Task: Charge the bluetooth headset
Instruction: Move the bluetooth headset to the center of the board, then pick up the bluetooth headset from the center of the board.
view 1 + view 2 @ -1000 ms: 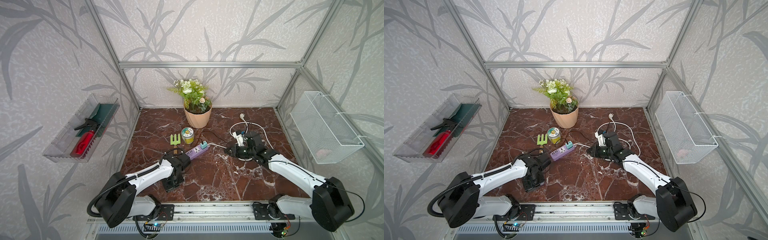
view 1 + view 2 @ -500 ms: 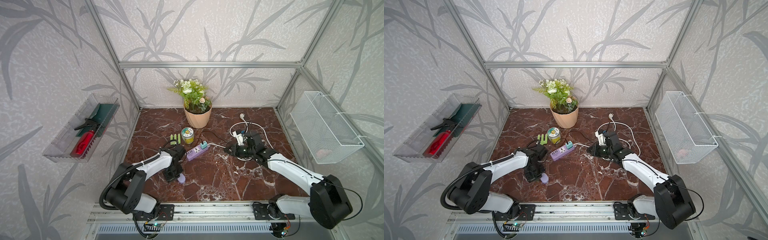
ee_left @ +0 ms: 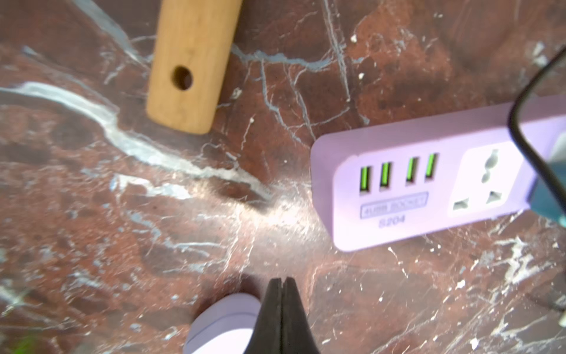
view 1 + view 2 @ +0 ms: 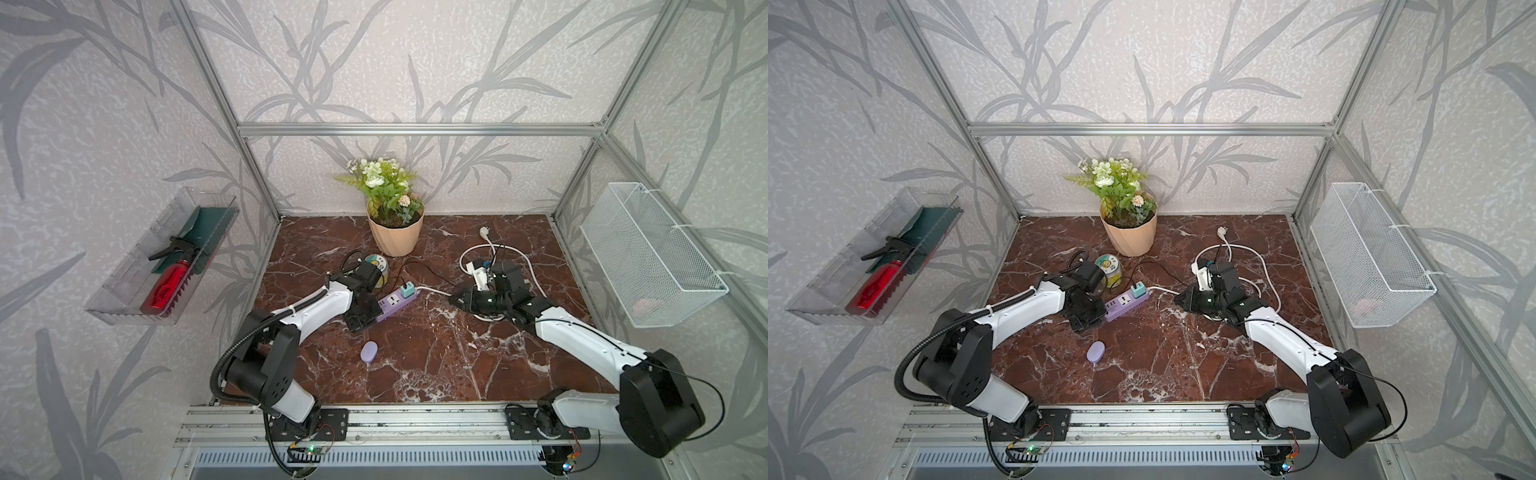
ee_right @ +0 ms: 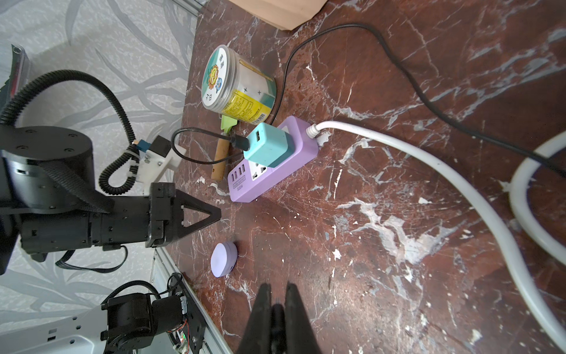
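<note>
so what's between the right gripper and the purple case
Just bare marble between the right gripper and the purple case, seen in the right wrist view.

In the left wrist view the headset case (image 3: 220, 321) runs off the picture's edge, and the left gripper (image 3: 281, 280), its fingers pressed together, covers one side of it. The power strip (image 3: 413, 190) is blurred there, its small print smeared. The frame cuts it off, as it does the teal charger (image 3: 548, 199) and the wooden handle (image 3: 190, 61). In the right wrist view something dark sits within the right gripper (image 5: 277, 288), too dark to tell what. A pink thing (image 4: 647, 306) in the wire basket (image 4: 681, 249) is too small to name.
</note>
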